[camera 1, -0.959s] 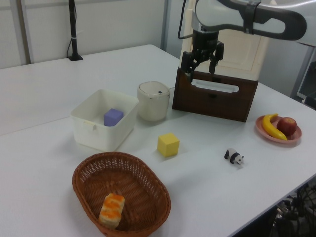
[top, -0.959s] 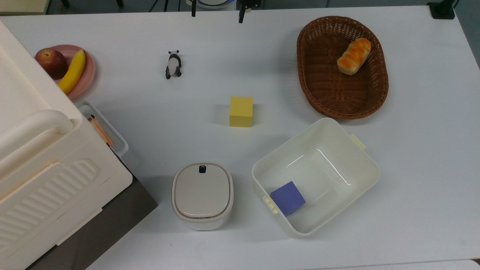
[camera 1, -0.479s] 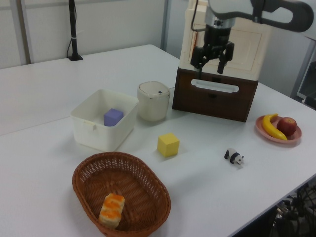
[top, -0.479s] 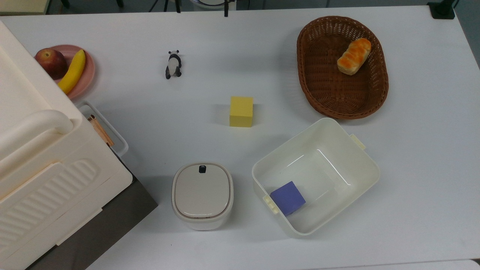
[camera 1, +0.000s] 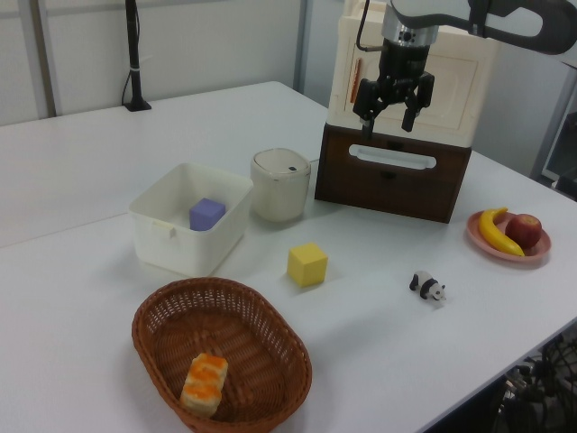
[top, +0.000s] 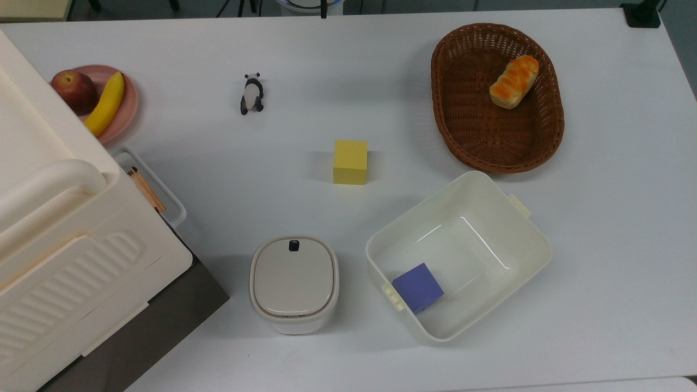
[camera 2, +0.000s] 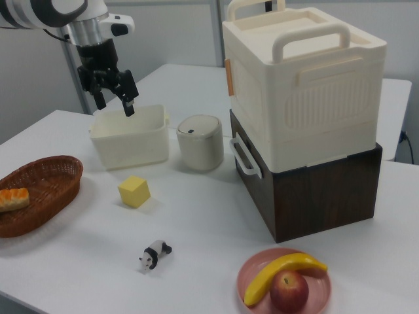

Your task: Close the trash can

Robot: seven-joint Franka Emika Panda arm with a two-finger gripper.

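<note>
The trash can (top: 294, 283) is a small cream-white bin near the table's front edge in the top view, between the big box and the white tub. Its flat beige-grey lid (top: 293, 275) lies down flush, with the small black latch (top: 293, 245) on the far side. The same trash can (camera 1: 280, 185) (camera 2: 200, 142) stands upright in the side views. My gripper (camera 1: 389, 115) (camera 2: 115, 104) hangs high above the table, open and holding nothing, well apart from the bin.
A white tub (top: 523, 239) with a purple cube (top: 418, 287) sits beside the bin. A yellow cube (top: 350, 161), a panda figure (top: 251, 93), a wicker basket (top: 463, 130) with bread, and a pink plate (top: 126, 103) of fruit lie further back. A cream ribbed box (top: 60, 239) stands on a brown crate.
The gripper has risen and swung towards the left view's right, away from the trash can, and has slid off the top view's upper edge. The bin has not moved.
</note>
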